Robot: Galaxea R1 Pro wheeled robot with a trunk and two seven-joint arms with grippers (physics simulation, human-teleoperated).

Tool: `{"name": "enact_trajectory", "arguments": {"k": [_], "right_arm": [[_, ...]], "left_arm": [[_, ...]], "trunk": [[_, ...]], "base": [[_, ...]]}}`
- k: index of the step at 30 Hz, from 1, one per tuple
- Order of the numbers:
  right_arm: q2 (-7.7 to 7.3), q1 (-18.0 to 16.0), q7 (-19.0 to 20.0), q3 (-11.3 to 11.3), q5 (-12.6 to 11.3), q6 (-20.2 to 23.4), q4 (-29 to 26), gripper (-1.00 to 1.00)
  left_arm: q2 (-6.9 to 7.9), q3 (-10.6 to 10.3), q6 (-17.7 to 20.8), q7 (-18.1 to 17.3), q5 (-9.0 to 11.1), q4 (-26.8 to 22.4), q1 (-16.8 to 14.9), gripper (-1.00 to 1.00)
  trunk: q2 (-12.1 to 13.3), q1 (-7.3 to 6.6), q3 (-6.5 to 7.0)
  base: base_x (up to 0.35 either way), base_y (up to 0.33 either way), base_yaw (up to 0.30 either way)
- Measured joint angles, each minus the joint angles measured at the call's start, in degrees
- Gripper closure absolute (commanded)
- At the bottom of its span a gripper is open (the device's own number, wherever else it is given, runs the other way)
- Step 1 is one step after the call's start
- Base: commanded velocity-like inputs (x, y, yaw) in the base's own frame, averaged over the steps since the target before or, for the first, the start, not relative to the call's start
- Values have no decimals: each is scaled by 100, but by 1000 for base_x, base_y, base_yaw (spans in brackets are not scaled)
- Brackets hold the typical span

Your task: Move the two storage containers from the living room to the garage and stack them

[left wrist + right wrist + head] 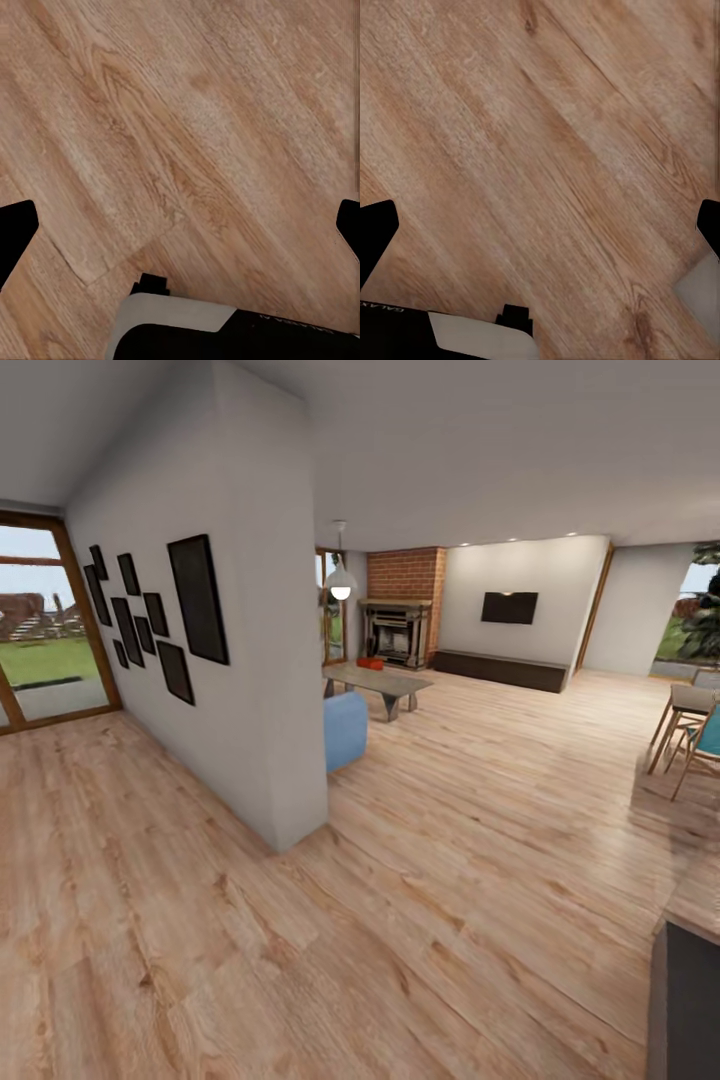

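Observation:
I am in the living room, on light wood planks (pixel 470 840). Far off, on the planks by the brick fireplace (pixel 400 630), lies a small rust-red shape (pixel 370 662) that looks like a storage container; it is too small to tell whether it is one or two. My left gripper (pixel 180 225) hangs open over bare planks, its black fingertips (pixel 15 236) wide apart with nothing between them. The right gripper (pixel 540 225) is open too, with its fingertips (pixel 376 232) spread above the wood. The garage and its floor are out of view.
A white partition wall (pixel 250 660) with black frames juts in at the left centre. Behind it are a pale blue sofa end (pixel 346 728) and a low coffee table (pixel 378 682). Dining chairs (pixel 695 740) stand at the right, a dark cabinet (pixel 690 1000) at the lower right, and a glass door (pixel 45 630) at the far left.

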Motion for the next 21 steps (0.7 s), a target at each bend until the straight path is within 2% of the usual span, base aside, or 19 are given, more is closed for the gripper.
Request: {"name": "enact_trajectory", "arguments": {"k": [13,21], "right_arm": [[1,-2,0,0,0,0,0,-100],[3,-3,0,0,1,4,0,-100]], "left_arm": [[8,1,-1,0,1,0,-1,-100],[8,1,-1,0,-2,-1,-1,-100]], "trunk": [[-4,1,47],[-5,1,58]], "base": [[325,0,-239],[325,0,-52]]}}
